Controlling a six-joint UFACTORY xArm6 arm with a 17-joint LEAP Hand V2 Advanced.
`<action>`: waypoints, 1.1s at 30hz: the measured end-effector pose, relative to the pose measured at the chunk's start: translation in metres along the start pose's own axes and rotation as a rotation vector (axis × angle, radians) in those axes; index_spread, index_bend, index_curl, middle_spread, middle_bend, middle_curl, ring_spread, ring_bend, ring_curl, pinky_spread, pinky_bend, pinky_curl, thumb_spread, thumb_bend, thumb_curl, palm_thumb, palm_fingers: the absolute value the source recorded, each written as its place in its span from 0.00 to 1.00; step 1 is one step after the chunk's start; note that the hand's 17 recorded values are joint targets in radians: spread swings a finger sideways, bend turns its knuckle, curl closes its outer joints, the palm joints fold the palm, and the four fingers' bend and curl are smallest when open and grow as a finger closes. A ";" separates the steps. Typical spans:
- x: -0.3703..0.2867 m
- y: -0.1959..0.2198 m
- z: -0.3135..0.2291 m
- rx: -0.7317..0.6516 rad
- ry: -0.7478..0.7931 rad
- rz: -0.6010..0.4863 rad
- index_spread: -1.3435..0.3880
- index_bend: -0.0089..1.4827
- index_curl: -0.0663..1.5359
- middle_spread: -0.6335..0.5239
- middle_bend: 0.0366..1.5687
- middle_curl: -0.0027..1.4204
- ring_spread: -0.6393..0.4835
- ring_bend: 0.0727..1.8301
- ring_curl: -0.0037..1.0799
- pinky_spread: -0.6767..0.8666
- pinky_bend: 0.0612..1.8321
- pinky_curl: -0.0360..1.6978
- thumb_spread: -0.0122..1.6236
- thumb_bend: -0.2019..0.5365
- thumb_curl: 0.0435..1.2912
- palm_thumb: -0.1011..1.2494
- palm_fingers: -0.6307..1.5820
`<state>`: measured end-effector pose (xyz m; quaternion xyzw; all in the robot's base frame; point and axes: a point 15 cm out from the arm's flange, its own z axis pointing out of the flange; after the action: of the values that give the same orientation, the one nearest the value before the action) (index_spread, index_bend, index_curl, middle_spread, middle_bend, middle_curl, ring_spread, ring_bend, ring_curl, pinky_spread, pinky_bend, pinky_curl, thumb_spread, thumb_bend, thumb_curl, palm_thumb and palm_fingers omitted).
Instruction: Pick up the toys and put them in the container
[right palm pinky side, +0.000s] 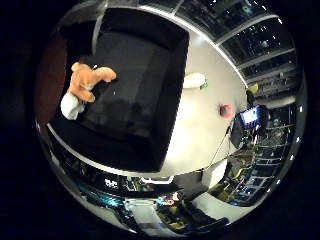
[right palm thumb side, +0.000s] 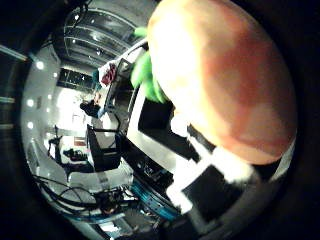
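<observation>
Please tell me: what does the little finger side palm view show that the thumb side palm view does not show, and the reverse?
Only the little finger side view shows the inside of the large black rectangular container, with an orange-brown plush teddy bear lying in it at one wall, and beside the container, on the white table, a pale oval toy and a small red object.

Only the thumb side view shows a big orange rounded plush toy with green leaves, very close to the palm, and white and black parts of the hand.

Both show the white table and the dark room around it.

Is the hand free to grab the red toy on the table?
Probably not yet: an orange toy sits close against the hand's palm, though the red toy lies uncovered beside the container.
</observation>
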<state>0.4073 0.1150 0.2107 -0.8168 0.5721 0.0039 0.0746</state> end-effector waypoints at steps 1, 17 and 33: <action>0.000 0.001 -0.001 -0.014 -0.002 -0.015 0.47 0.22 0.33 0.57 0.22 0.24 0.70 0.20 0.31 0.65 0.25 0.42 0.64 0.23 0.33 0.64 0.21; 0.057 0.010 -0.038 0.046 0.027 -0.004 0.48 0.11 0.21 0.66 0.10 0.20 0.78 0.12 0.25 0.76 0.22 0.27 0.63 0.24 0.29 0.63 0.30; 0.257 0.108 -0.072 0.076 0.114 0.290 0.49 0.12 0.21 0.63 0.11 0.22 0.75 0.12 0.25 0.76 0.21 0.22 0.63 0.24 0.28 0.63 0.34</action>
<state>0.3895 -0.1705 0.2453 -0.7211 0.6871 -0.0534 0.0714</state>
